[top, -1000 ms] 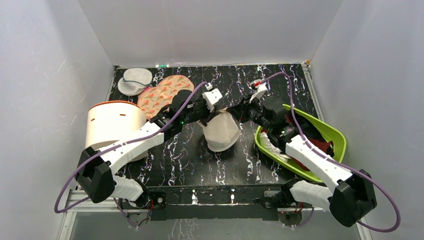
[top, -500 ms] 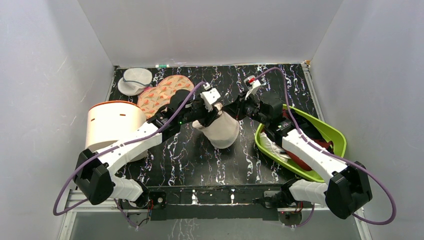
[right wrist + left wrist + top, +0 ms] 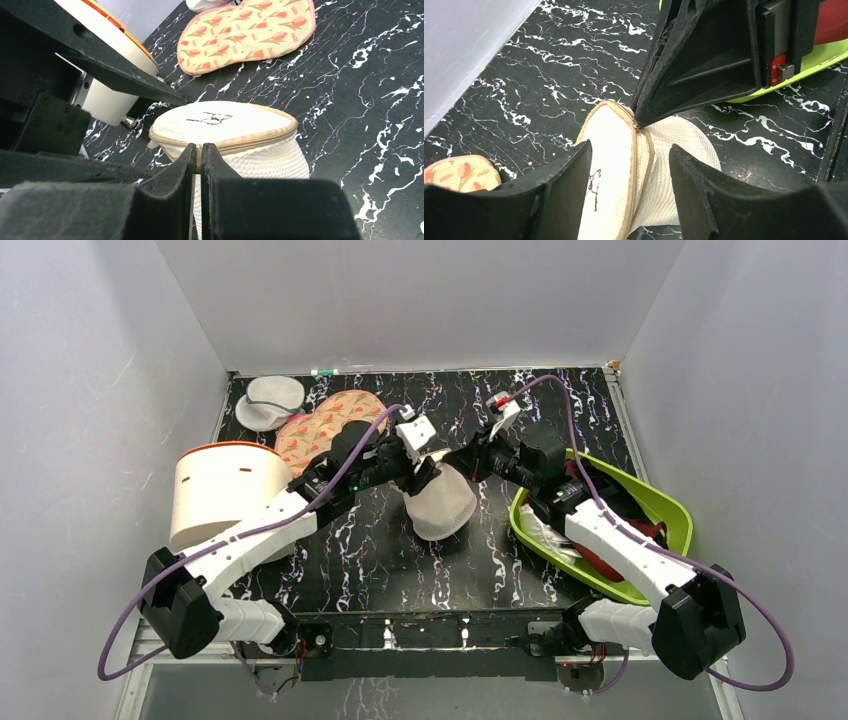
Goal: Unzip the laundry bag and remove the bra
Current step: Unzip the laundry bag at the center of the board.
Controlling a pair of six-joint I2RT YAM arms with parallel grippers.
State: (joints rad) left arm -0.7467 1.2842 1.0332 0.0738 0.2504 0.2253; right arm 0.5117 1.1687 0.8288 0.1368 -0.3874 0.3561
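Pale grey walls [image 3: 420,300] box in three sides. Surface [image 3: 380,560]: black slab, white veining, running wall to wall. Lime-green tray [image 3: 680,510] at the right edge, maroon garments [image 3: 648,532] heaped inside. White tub [image 3: 220,490] with orange rim at the left edge. Flat tulip-print pouch [image 3: 325,425] behind the tub, and a small greyish mesh pod [image 3: 270,400] in the far left corner. The laundry bag [image 3: 440,505] hangs above the surface between the two arms, tan zip band on top, closed along the stretch that shows. Left tool [image 3: 629,150] straddles it, fingers [image 3: 559,195] part open and closing. Right tool [image 3: 198,150] has its fingers pressed together, pinching the zip seam at the bag's top edge.
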